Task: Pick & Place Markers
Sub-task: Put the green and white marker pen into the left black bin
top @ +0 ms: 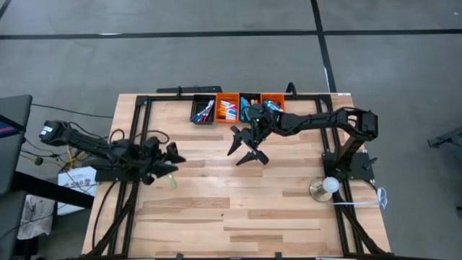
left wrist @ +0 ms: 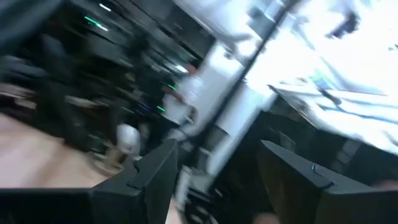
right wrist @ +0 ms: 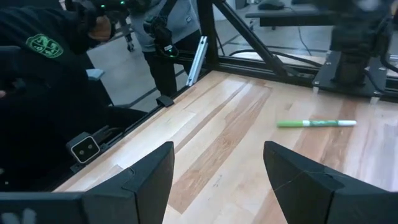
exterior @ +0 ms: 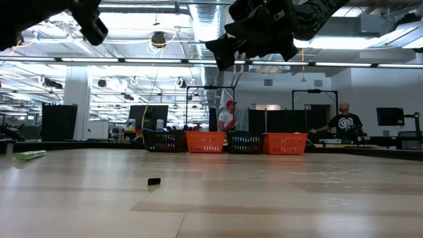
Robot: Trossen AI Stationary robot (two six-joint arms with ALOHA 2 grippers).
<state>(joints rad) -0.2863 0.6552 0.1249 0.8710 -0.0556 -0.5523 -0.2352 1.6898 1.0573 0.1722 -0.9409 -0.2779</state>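
My left wrist view is smeared with blur; markers [top: 227,110] in the bins [top: 228,107] are too small to count; small dark object [exterior: 154,181] on the tabletop [exterior: 264,198] unidentifiable.

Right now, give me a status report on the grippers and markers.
Both grippers open, empty: left gripper at table's left side, right gripper mid-table, above the wood. One green marker loose by the left arm; the rest in the bins. Small black piece on the table.

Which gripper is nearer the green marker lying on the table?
The left gripper: the green marker lies just beside it. The right gripper hangs open farther off, toward the bins.
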